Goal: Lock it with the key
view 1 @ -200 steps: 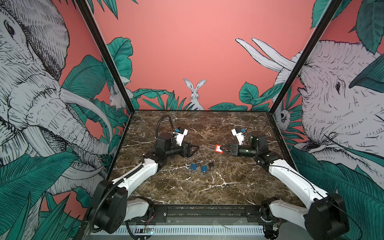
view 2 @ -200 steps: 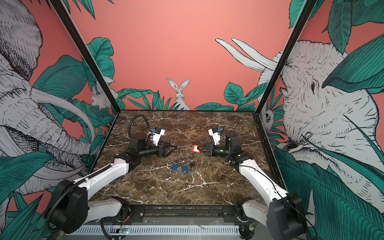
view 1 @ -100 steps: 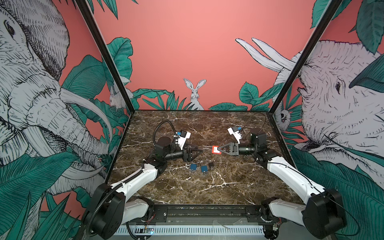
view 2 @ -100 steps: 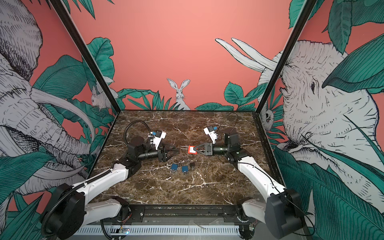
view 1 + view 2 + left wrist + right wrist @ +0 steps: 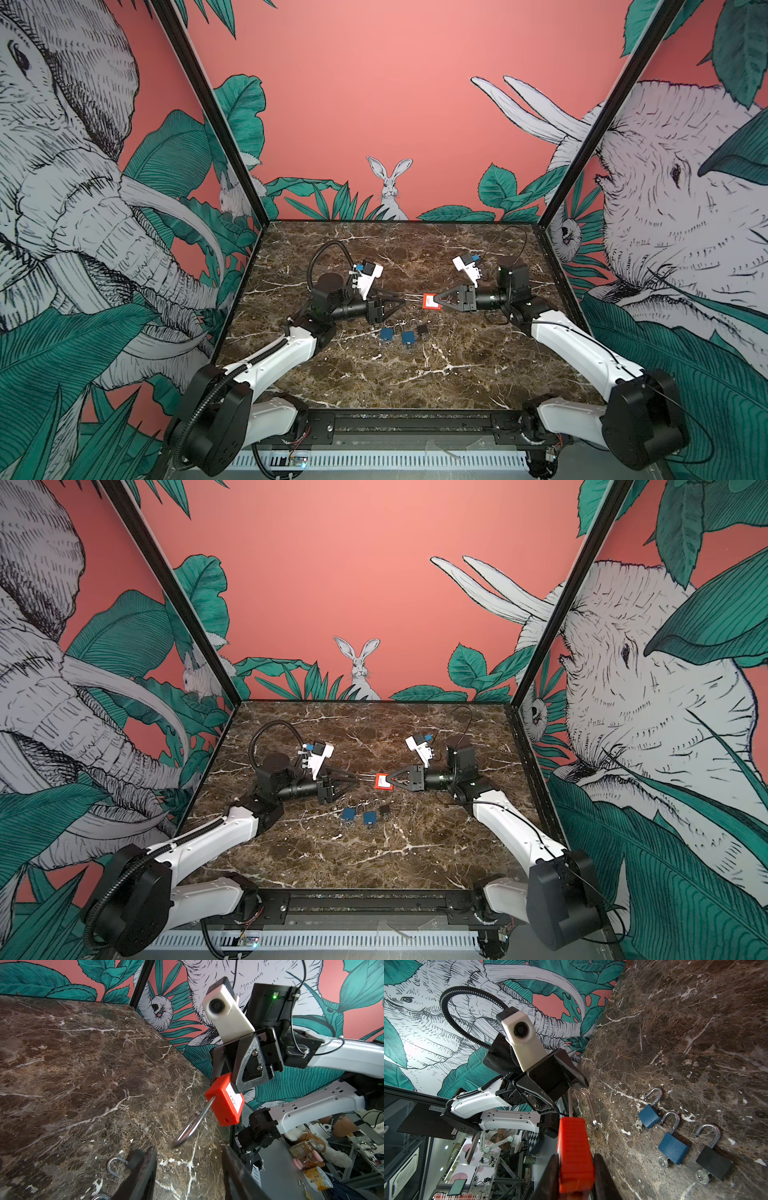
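Right gripper (image 5: 437,301) is clamped on the body of the red padlock (image 5: 575,1153) and holds it clear above the middle of the marble table (image 5: 415,374). Its steel shackle (image 5: 195,1124) is sprung open and points at the left gripper (image 5: 189,1148). The left jaws stand partly apart, flanking the shackle's bend and gripping nothing. Below lie one blue padlock (image 5: 649,1119), a second blue padlock (image 5: 672,1151) and a black padlock (image 5: 714,1164), shackles open, each with a key (image 5: 662,1161) inserted.

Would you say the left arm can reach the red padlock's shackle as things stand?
Probably yes: the right claw holds the red padlock in the air, its open shackle pointing at the left claw, with nothing between.
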Robot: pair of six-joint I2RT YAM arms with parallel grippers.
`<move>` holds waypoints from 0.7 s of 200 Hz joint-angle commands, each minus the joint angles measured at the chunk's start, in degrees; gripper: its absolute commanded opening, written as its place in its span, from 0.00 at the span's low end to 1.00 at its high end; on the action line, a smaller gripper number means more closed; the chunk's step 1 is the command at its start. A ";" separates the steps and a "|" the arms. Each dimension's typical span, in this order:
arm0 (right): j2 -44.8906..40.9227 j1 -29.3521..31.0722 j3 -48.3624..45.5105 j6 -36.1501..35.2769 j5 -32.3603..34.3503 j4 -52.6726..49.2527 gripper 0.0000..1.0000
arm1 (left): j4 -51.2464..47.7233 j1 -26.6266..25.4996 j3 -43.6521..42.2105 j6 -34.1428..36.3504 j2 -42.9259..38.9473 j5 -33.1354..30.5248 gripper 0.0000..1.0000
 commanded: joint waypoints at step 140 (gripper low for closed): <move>-0.38 1.15 0.10 -1.69 1.42 4.21 0.00 | 7.69 -1.50 3.09 -6.71 4.39 1.68 0.31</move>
